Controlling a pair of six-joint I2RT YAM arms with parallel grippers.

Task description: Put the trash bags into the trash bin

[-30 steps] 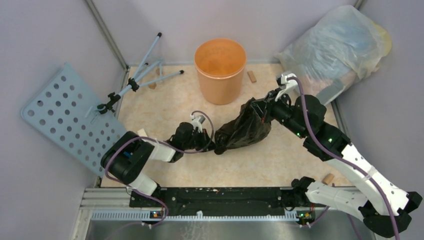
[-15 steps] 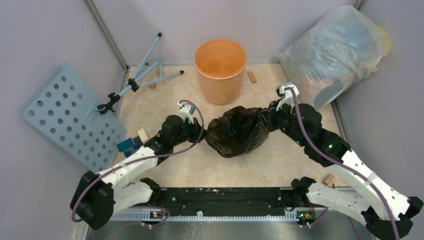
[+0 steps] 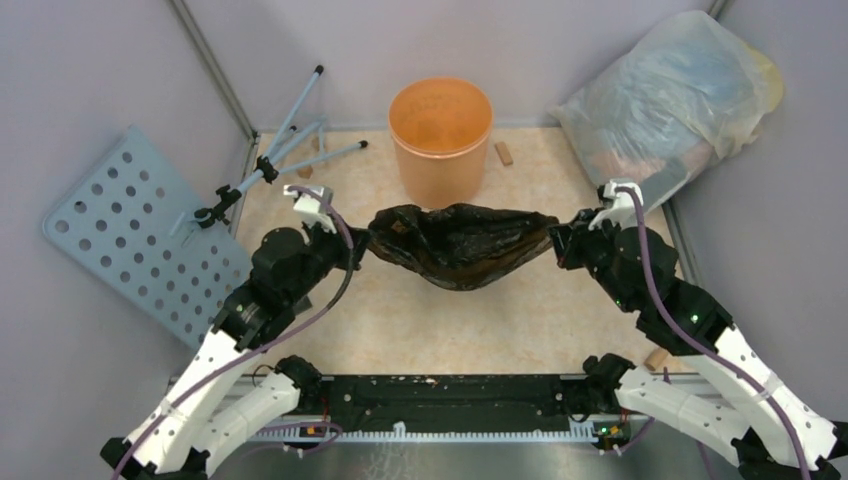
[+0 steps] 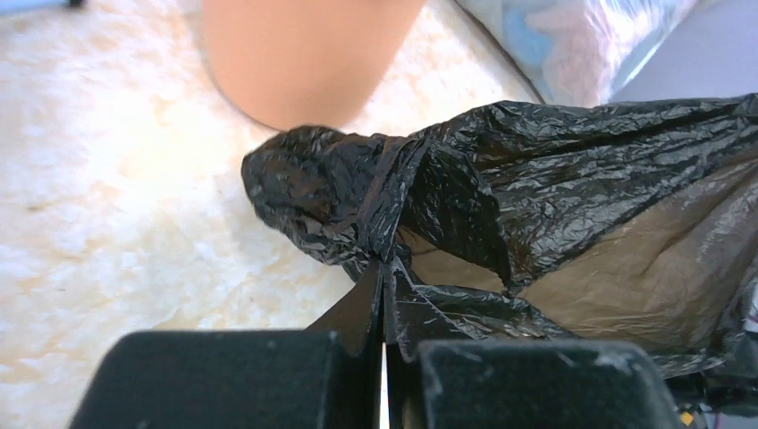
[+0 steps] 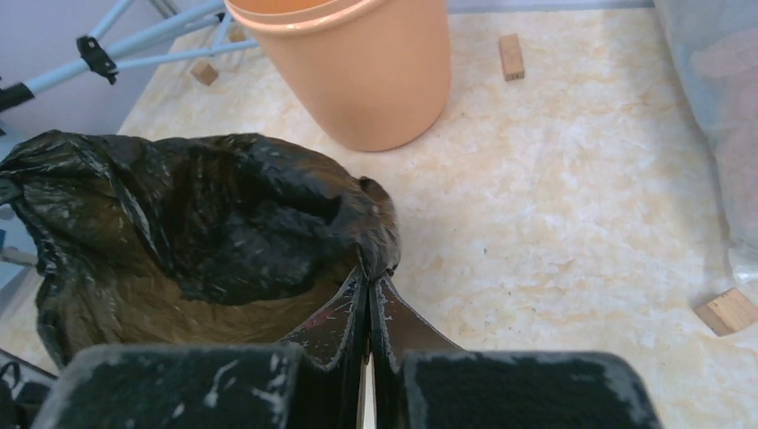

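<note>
Left gripper (image 3: pixel 361 243) and right gripper (image 3: pixel 553 240) each clamped an end of the crinkled black plastic bag (image 3: pixel 460 245), slung between them, likely for lifting into the round orange plastic bucket (image 3: pixel 440 150)

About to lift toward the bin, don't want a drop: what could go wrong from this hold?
1. The left pincer and right pincer each pinch only a thin fold of the black bag, stretched between them; it may slip or tear.
2. Spread like this, the bag looks wider than the mouth of the orange bucket, so it could drape over the rim or tip it.
</note>
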